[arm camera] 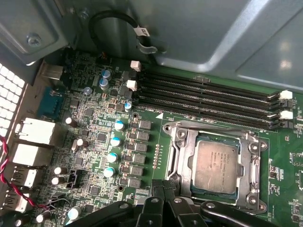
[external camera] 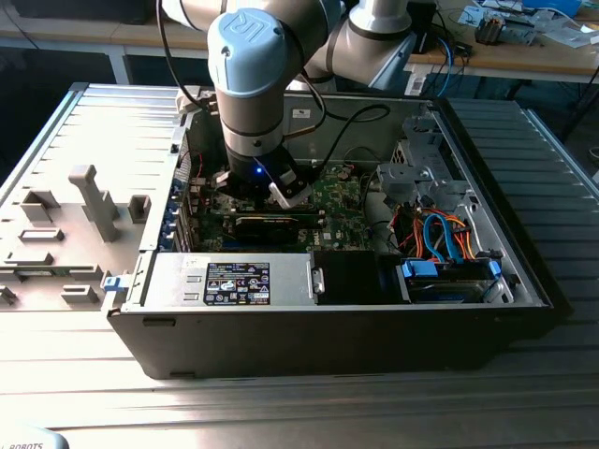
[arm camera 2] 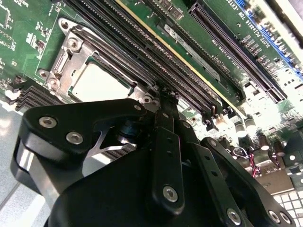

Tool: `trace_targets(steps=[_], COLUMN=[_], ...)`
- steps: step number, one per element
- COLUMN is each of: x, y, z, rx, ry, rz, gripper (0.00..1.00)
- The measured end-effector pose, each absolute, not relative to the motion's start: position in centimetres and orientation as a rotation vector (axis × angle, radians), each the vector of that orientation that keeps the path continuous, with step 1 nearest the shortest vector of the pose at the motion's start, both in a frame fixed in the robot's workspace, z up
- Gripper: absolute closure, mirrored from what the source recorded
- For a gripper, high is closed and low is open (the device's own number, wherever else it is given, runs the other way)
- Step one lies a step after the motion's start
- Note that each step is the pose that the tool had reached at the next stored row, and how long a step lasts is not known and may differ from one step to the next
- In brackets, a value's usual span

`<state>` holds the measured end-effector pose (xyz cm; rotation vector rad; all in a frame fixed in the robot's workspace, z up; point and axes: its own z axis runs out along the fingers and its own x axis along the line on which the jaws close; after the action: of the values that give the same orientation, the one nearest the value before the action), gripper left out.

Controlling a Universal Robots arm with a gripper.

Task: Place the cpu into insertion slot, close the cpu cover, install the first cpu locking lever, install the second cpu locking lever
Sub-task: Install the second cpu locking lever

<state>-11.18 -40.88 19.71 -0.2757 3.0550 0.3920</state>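
Ribbed grey metal forms the surface (external camera: pixel 84 131) on which an open black computer case (external camera: pixel 328 327) lies on its side in the exterior view, with grey plastic fixtures (external camera: pixel 94 201) standing toward the exterior view's left and a wooden bench (external camera: pixel 524 56) behind. Inside the case, a green circuit board (external camera: pixel 342 201) is flanked by a silver power supply box (external camera: pixel 234 281) and a bundle of orange and blue cables (external camera: pixel 440 234). A grey and light-blue robot arm (external camera: pixel 248 84) reaches down into the case, its gripper (external camera: pixel 267 192) low over the board. In the first wrist view, the cpu (arm camera: pixel 216 166) sits flat in the insertion slot (arm camera: pixel 182 163), and the cpu cover (arm camera: pixel 251 151) lies closed around it, its cut-out centre exposing the chip's dull metal top. Long black memory slots (arm camera: pixel 208 97) run just beside the socket, and rows of small blue-topped capacitors (arm camera: pixel 115 142) stand on the board near it. The black fingers (arm camera: pixel 160 191) appear together, their tips meeting at the socket frame's edge with nothing held between them. In the second wrist view, the same fingers (arm camera 2: pixel 165 111) converge to a narrow point just beside the cpu (arm camera 2: pixel 99 85), with the gripper's black linkage (arm camera 2: pixel 80 125) in the foreground and the memory slots (arm camera 2: pixel 156 61) crossing behind.
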Motion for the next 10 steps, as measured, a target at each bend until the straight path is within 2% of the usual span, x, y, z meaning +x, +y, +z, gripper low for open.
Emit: trace_targets(steps=[10], x=[-11.17], y=[-40.87], z=[19.64], rx=[-0.276], ry=[3.053], rz=[0.392], gripper=[0.89])
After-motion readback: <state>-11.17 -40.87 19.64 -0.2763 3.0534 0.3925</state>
